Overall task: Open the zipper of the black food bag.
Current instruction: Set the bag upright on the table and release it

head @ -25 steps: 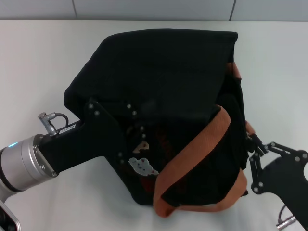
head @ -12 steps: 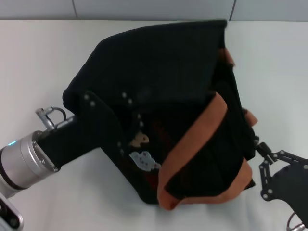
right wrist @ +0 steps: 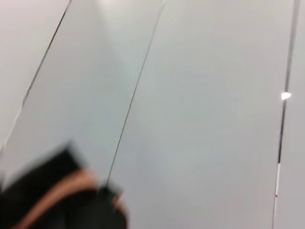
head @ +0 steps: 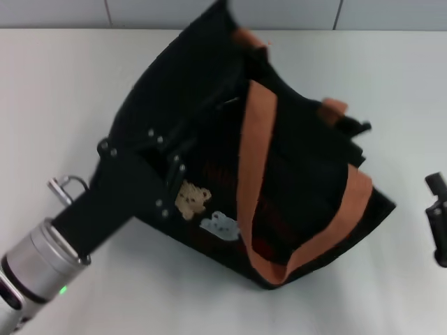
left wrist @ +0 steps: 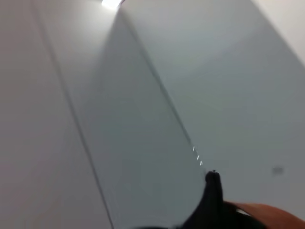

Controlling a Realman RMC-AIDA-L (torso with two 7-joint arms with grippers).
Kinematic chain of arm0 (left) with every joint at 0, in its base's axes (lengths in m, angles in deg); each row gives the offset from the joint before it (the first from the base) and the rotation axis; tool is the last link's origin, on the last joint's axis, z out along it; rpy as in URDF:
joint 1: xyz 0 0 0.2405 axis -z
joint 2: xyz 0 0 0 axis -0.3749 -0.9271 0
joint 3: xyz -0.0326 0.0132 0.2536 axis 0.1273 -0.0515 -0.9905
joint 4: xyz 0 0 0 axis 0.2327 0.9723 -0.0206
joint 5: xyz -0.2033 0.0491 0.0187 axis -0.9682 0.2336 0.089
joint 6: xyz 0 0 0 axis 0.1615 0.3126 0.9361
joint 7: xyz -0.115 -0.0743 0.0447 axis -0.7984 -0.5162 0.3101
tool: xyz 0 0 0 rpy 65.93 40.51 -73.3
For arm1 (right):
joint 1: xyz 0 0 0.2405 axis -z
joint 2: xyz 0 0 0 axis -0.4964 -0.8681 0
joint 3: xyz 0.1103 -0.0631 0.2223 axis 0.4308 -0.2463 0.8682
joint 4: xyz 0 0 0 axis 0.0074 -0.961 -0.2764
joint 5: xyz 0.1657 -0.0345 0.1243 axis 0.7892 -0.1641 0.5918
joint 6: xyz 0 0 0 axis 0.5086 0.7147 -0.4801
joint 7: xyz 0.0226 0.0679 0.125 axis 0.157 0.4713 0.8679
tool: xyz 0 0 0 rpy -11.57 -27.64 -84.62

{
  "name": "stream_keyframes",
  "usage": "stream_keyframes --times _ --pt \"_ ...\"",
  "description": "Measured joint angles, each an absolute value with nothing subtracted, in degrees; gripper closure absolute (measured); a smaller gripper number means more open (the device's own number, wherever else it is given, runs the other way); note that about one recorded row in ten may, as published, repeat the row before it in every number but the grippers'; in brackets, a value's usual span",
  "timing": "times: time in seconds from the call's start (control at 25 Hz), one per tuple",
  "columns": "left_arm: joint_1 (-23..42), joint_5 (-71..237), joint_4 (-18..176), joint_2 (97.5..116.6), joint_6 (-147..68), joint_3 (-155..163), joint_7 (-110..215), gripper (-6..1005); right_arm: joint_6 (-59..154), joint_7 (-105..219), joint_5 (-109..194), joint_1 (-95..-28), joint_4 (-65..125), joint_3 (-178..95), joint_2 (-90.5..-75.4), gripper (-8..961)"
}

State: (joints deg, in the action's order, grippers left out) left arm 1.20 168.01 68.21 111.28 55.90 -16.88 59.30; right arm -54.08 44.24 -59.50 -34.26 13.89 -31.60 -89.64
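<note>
Visibly tilted black food bag, orange straps

Right pincer cut off at edge; left pincer's tips against the black food bag hidden.

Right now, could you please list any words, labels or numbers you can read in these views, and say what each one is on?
None can be read.
The black food bag has red lettering on its front beside the bear patches, but it is too blurred and partly covered by the orange-brown strap.
The wrist views show no text.
</note>
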Motion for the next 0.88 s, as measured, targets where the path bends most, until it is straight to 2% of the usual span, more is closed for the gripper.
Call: stream_keyframes --times 0.04,0.24,0.36,0.56,0.64,0.88 --pt "0.65 168.15 67.51 111.28 54.5 -16.92 58.2 912 -55.21 46.75 -59.49 -34.83 14.76 -31.59 -89.6 842" --pt "-2.02 168.38 65.62 111.31 51.13 -16.78 56.28 912 -58.46 59.59 -59.66 -37.53 19.89 -31.86 -89.55 634" --pt "-3.24 168.18 65.9 111.29 50.85 -15.8 53.43 912 -59.33 64.48 -60.01 -38.78 22.19 -32.44 -89.52 399" --pt "-2.18 168.31 66.96 110.96 49.67 -15.49 43.95 900 -60.81 68.33 -60.41 -40.55 24.3 -36.08 -89.51 208" --pt "-2.17 168.36 68.5 111.07 50.11 -15.53 42.62 892 -60.99 69.79 -60.44 -41.19 25.25 -36.91 -89.51 197" --pt "-3.08 168.34 70.81 111.03 54.97 -15.43 42.65 753 -61.52 72.51 -60.99 -42.44 26.9 -38.49 -89.44 174"
